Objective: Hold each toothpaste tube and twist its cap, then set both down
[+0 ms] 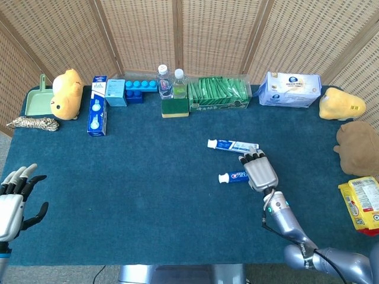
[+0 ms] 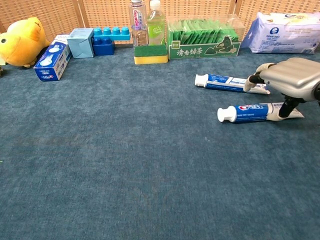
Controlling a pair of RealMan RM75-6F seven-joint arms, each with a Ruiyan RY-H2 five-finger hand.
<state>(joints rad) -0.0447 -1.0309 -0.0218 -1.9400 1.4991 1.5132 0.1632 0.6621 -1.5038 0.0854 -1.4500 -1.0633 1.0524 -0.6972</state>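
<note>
The robot's right hand (image 2: 291,77) hovers palm-down over the rear end of the nearer toothpaste tube (image 2: 255,112), which lies flat on the blue-carpeted worktop (image 2: 125,165) with its white cap (image 2: 226,114) pointing away from the hand toward the robot's left. The thumb reaches down beside the tube's tail while the other fingertips (image 2: 254,80) curl over toward the second toothpaste tube (image 2: 225,82), which lies just beyond the hand, roughly parallel to the first and also capped at its left end; whether the hand actually grips the nearer tube cannot be told from either view. In the head view the same hand (image 1: 260,172) covers the tail of the nearer tube (image 1: 235,177), with the farther tube (image 1: 232,145) just past its fingertips. Far off at the opposite near corner, the left hand (image 1: 15,198) is raised beside the worktop's edge, fingers apart and holding nothing. Well beyond the right hand, along the back edge, stand a green box of packets (image 2: 205,39) and two bottles (image 2: 146,21).
</note>
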